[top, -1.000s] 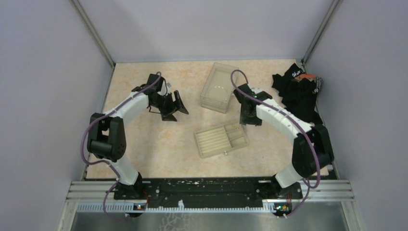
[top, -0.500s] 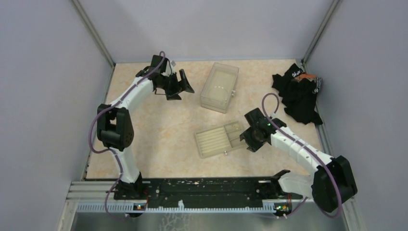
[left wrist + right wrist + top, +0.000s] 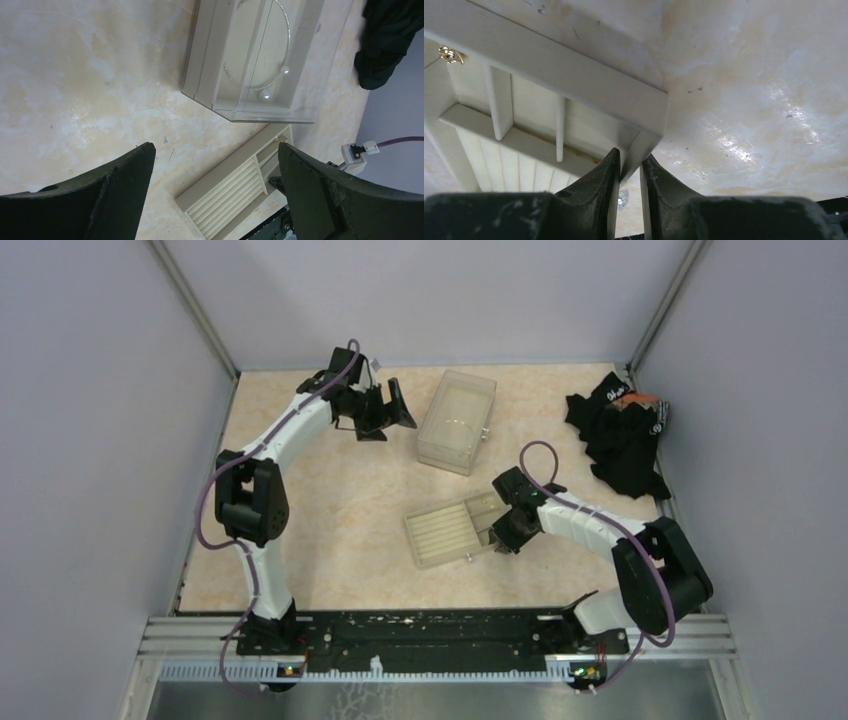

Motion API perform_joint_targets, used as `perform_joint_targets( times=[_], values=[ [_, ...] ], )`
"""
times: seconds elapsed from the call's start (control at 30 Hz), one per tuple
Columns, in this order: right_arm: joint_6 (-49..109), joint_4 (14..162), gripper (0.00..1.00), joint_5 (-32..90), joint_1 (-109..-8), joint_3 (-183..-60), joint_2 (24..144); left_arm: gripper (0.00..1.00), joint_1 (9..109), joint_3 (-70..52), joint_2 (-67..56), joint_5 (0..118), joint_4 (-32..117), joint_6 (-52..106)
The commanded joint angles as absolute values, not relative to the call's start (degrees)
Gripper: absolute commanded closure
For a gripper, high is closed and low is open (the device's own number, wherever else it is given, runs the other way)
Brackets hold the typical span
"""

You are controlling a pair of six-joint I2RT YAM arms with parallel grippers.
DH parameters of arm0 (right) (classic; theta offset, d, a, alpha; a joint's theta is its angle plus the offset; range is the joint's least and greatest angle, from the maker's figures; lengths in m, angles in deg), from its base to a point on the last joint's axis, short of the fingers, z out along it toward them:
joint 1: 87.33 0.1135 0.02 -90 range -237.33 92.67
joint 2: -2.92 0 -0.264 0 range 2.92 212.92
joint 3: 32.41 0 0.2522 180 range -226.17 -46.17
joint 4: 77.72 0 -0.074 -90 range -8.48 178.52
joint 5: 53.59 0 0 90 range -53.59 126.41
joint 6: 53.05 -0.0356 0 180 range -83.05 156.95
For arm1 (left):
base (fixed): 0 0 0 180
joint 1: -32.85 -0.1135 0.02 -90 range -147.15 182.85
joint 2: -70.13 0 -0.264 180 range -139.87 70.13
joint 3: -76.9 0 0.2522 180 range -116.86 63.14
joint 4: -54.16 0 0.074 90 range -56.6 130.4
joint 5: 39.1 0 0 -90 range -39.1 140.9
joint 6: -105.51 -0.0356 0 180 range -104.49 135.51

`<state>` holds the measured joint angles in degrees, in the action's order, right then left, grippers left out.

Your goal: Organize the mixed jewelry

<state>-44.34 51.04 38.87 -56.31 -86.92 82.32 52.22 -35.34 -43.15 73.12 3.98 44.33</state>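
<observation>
A thin silvery loop [image 3: 289, 35] with two pale beads [image 3: 286, 70] lies inside a clear plastic box [image 3: 432, 416] at the back centre. My left gripper [image 3: 390, 415] hovers open and empty just left of that box; in the left wrist view it [image 3: 215, 147] frames the box [image 3: 210, 60] and a beige tray [image 3: 235, 165]. My right gripper [image 3: 503, 530] is at the beige compartmented tray's [image 3: 445, 532] right edge, shut on the tray's corner wall [image 3: 644, 142]. A tiny gold piece [image 3: 446, 55] sits in one tray compartment. A small clear knob sits on the tray's front side by the right fingers [image 3: 609, 170].
A black cloth heap [image 3: 620, 440] lies at the back right corner, also in the left wrist view [image 3: 390, 40]. Grey walls close the table on three sides. The arm bases and a black rail [image 3: 430, 630] run along the near edge.
The left arm has swung back and right, beside the clear box. The right arm has come away from the clear box to the tray's right edge and closed on its wall.
</observation>
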Motion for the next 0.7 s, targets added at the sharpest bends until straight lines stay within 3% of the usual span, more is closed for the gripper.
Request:
perform_joint_targets(
  times=[0.0,0.17,0.33,0.67],
  values=[
    [-42.3,52.5,0.82,39.4,-56.8,-87.6,82.0,0.01,52.8,-36.4,-44.2,72.4,3.7,44.4],
    [-38.6,51.3,1.00,40.0,-58.8,-87.7,81.8,0.01,53.0,-36.3,-44.5,72.5,4.5,45.1],
    [-25.1,44.8,1.00,44.3,-62.9,-92.5,80.7,0.01,53.1,-36.6,-44.9,75.5,8.2,44.4],
    [7.2,32.9,1.00,42.8,-83.8,-107.7,85.1,0.01,53.5,-44.2,-49.5,77.2,9.9,41.6]
  ],
)
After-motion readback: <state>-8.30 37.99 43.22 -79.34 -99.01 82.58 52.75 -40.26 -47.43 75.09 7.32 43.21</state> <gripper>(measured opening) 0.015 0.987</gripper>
